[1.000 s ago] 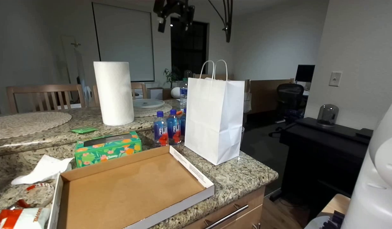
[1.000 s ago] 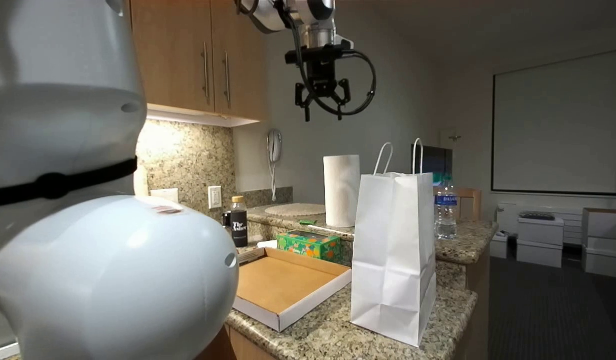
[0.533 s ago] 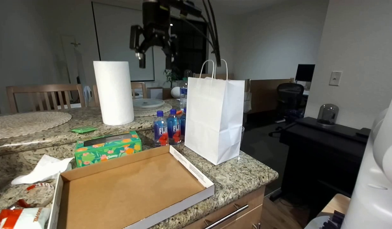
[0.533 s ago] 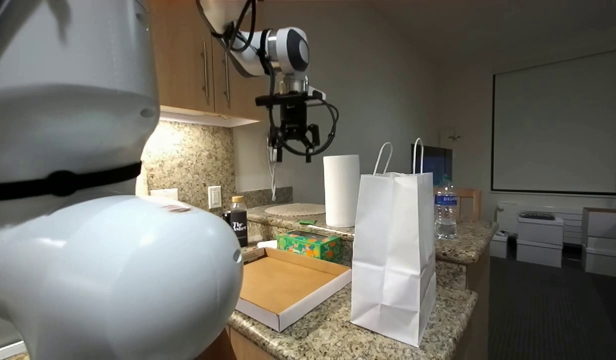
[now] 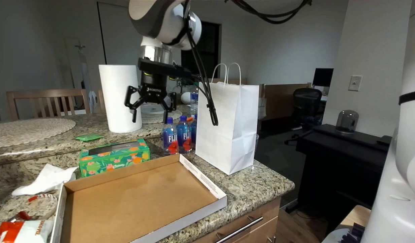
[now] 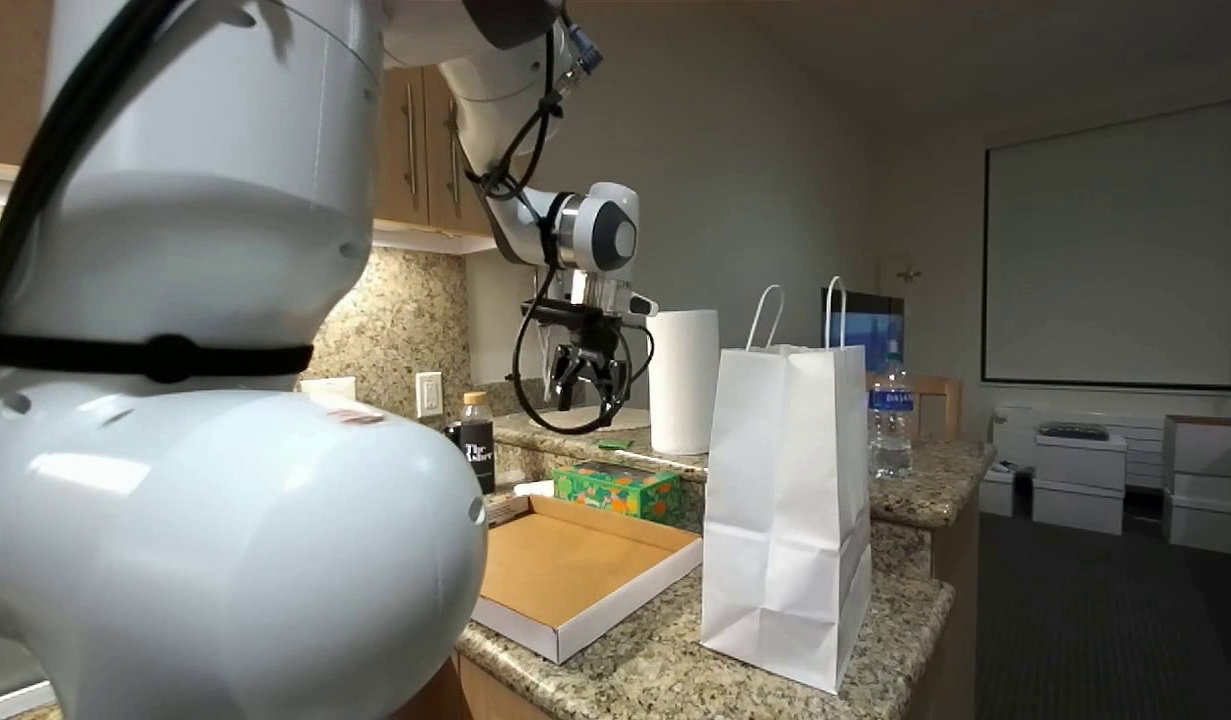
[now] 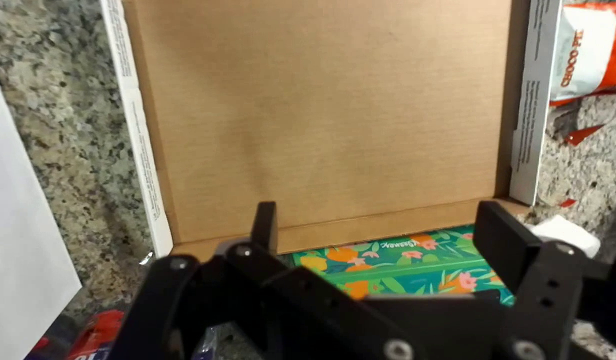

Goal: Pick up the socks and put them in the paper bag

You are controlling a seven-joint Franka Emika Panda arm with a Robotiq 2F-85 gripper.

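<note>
Granite counter (image 5: 273,184), upright paper bag (image 5: 229,130), inside hidden, cardboard tray (image 5: 136,200) nearby

Granite counter (image 5: 266,184): paper bag (image 5: 226,135), tray (image 5: 136,202), tissue box (image 5: 116,162)

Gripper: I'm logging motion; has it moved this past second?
Yes, down: in both exterior views the gripper sank from higher than the roll to below its top.

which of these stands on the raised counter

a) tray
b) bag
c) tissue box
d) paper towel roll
d: in both exterior views the paper towel roll stands on the raised counter, while the bag, tray and tissue box are on the lower counter.
</note>
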